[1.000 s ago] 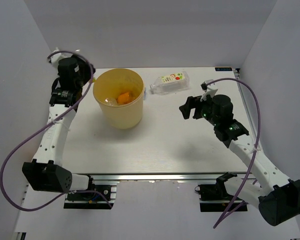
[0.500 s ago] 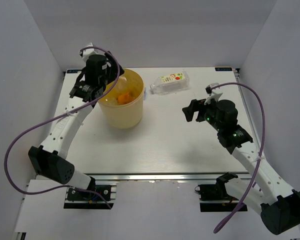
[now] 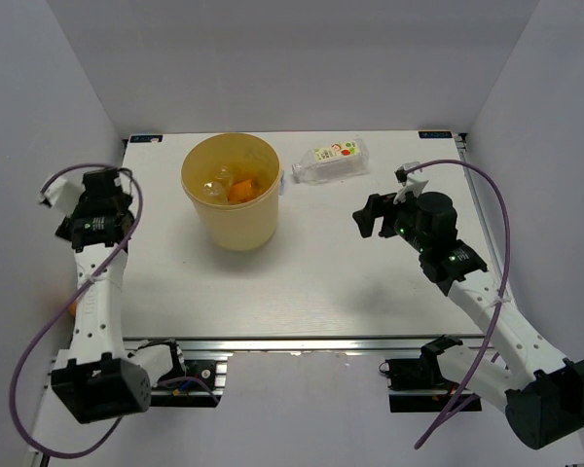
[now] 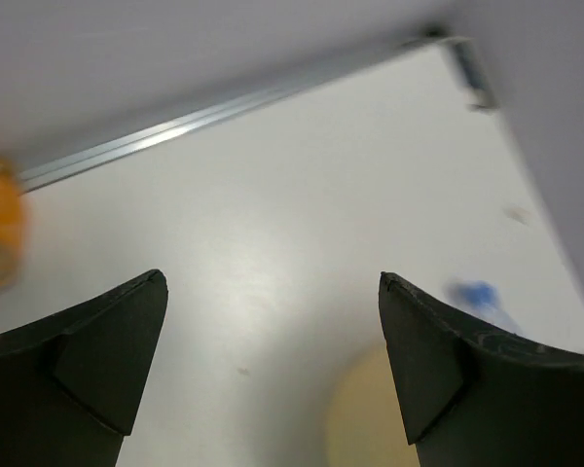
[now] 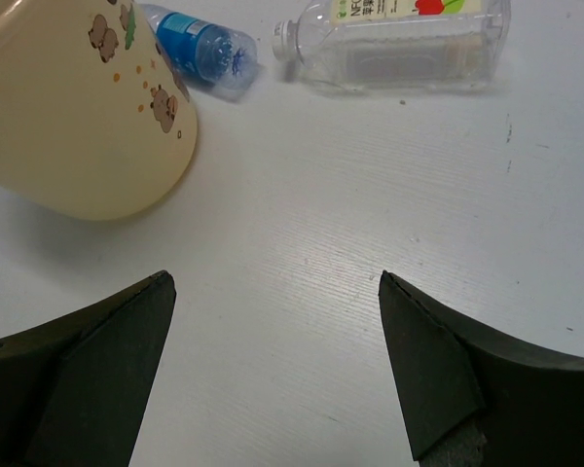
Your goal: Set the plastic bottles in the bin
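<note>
While the right gripper [image 5: 275, 277] hangs above the table [image 3: 321, 272] with its fingers spread wide and nothing between them, the bin [image 3: 224, 229] stands upright toward the far left of the table. An orange bottle [image 3: 239, 191] lies inside the bin, beside a pale shape (too small to say which bottle it is, if it is one).

Three bottles are out on the table, an orange one at the near left. The blue bottle [image 5: 200, 49] lies on its side just beside the bin's wall, on the bin's right. The clear bottle [image 5: 409, 44], with its white-yellow label, lies on its side near the blue one, further to the right and toward the far edge, its neck pointing at the bin. In the right wrist view both lie ahead of the open fingers, and neither is touched.

The left gripper [image 4: 273, 279] is out at the left edge of the table, well apart from the bin. Its fingers are also spread wide and hold nothing (its wrist view is blurred, showing bare table, an orange smear at the left edge, a yellowish smear low down and a blue smear on the right).
</note>
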### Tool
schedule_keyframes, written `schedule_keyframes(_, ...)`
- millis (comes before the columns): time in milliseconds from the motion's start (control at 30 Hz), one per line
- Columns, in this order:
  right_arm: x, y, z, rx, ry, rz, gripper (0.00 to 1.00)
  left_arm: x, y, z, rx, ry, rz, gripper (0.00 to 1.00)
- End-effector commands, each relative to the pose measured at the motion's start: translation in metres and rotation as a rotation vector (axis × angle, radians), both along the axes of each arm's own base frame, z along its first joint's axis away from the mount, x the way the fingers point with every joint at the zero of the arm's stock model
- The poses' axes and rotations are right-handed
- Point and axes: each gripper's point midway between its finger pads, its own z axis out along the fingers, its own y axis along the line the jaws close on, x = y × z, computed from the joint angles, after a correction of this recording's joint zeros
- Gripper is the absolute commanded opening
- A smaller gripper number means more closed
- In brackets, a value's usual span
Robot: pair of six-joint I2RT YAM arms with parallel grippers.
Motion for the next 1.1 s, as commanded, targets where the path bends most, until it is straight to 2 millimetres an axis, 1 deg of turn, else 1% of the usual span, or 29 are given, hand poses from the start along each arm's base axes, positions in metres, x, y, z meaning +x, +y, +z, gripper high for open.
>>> schedule_keyframes(0, 0.002, 0.006, 0.001, 0.012, -0.004, 0.029, 0.89, -0.048, 0.049, -0.059, -0.099, 0.154, 0.214, 0.98)
schedule_keyframes(33, 0.002, 0.006, 0.000, 0.013, 0.000, 0.030, 0.89, -0.058, 0.069, -0.071, -0.138, 0.171, 0.285, 0.98)
schedule_keyframes(67, 0.003, 0.006, -0.001, 0.011, 0.001, 0.027, 0.89, -0.066, 0.078, -0.082, -0.157, 0.189, 0.324, 0.98)
schedule_keyframes(100, 0.003, 0.005, -0.001, 0.008, 0.001, 0.022, 0.89, -0.080, 0.088, -0.100, -0.190, 0.214, 0.394, 0.98)
schedule_keyframes(133, 0.003, 0.005, 0.000, 0.008, -0.002, 0.024, 0.89, -0.086, 0.092, -0.114, -0.254, 0.229, 0.415, 0.98)
schedule_keyframes(167, 0.003, 0.006, 0.001, 0.010, -0.003, 0.028, 0.89, -0.106, 0.113, -0.124, -0.304, 0.216, 0.499, 0.98)
schedule_keyframes(200, 0.001, 0.009, 0.002, 0.019, -0.001, 0.048, 0.89, -0.119, 0.115, -0.147, -0.357, 0.232, 0.523, 0.98)
schedule_keyframes(233, 0.000, 0.011, 0.003, 0.020, 0.002, 0.062, 0.89, -0.125, 0.128, -0.153, -0.396, 0.174, 0.554, 0.98)
schedule_keyframes(300, -0.003, 0.016, 0.002, 0.030, 0.004, 0.089, 0.89, -0.137, 0.131, -0.166, -0.436, 0.164, 0.572, 0.98)
schedule_keyframes(333, -0.003, 0.016, 0.001, 0.032, 0.004, 0.092, 0.89, -0.139, 0.132, -0.172, -0.446, 0.157, 0.573, 0.98)
schedule_keyframes(400, -0.001, 0.019, -0.002, 0.033, 0.015, 0.097, 0.89, -0.145, 0.134, -0.174, -0.451, 0.156, 0.602, 0.98)
schedule_keyframes(500, -0.002, 0.024, -0.005, 0.033, 0.050, 0.126, 0.89, -0.142, 0.135, -0.181, -0.461, 0.137, 0.602, 0.98)
schedule_keyframes(600, -0.005, 0.027, -0.005, 0.046, 0.042, 0.149, 0.89, -0.149, 0.133, -0.196, -0.484, 0.152, 0.638, 0.98)
schedule_keyframes(667, -0.006, 0.026, -0.004, 0.047, 0.039, 0.146, 0.89, -0.149, 0.132, -0.202, -0.494, 0.147, 0.634, 0.98)
schedule_keyframes(733, -0.007, 0.025, -0.003, 0.043, 0.033, 0.145, 0.89, -0.145, 0.133, -0.204, -0.498, 0.133, 0.625, 0.98)
schedule_keyframes(933, -0.006, 0.020, 0.000, 0.037, 0.013, 0.118, 0.89, -0.148, 0.130, -0.218, -0.518, 0.139, 0.643, 0.98)
schedule_keyframes(1067, -0.006, 0.017, 0.001, 0.032, 0.007, 0.101, 0.89, -0.148, 0.133, -0.210, -0.497, 0.130, 0.641, 0.85)
